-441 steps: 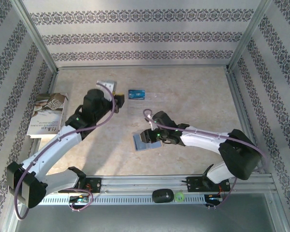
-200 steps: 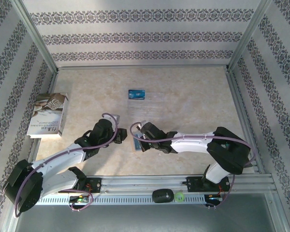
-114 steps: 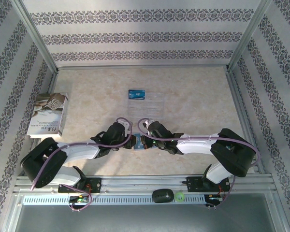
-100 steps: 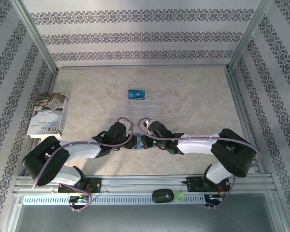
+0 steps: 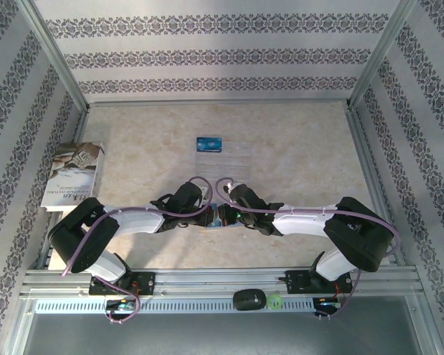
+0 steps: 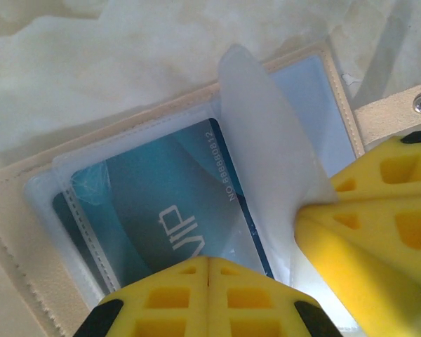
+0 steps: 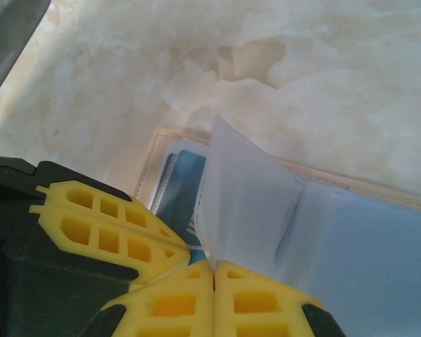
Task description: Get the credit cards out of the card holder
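Note:
The tan card holder (image 6: 24,232) lies open on the table, pale blue-grey inside (image 7: 379,260). A dark teal credit card (image 6: 161,210) printed VIP sits in its clear sleeve. My left gripper (image 6: 208,265) is shut at that card's near edge, which runs in between its fingertips. My right gripper (image 7: 214,265) is shut on a translucent sleeve leaf (image 7: 245,196) and holds it upright, off the card. Both grippers meet tip to tip over the holder, left gripper (image 5: 207,212) and right gripper (image 5: 223,212). A bright blue credit card (image 5: 209,143) lies farther back.
A clear plastic tray (image 5: 229,161) lies on the table just behind the grippers, with the blue card at its far left corner. A book (image 5: 72,175) rests at the left edge. Metal frame posts and patterned walls close in the table on three sides.
The left arm swung from the back of the table down to the card holder and shut at the card's edge. The right gripper closed on the leaf, shifting slightly.

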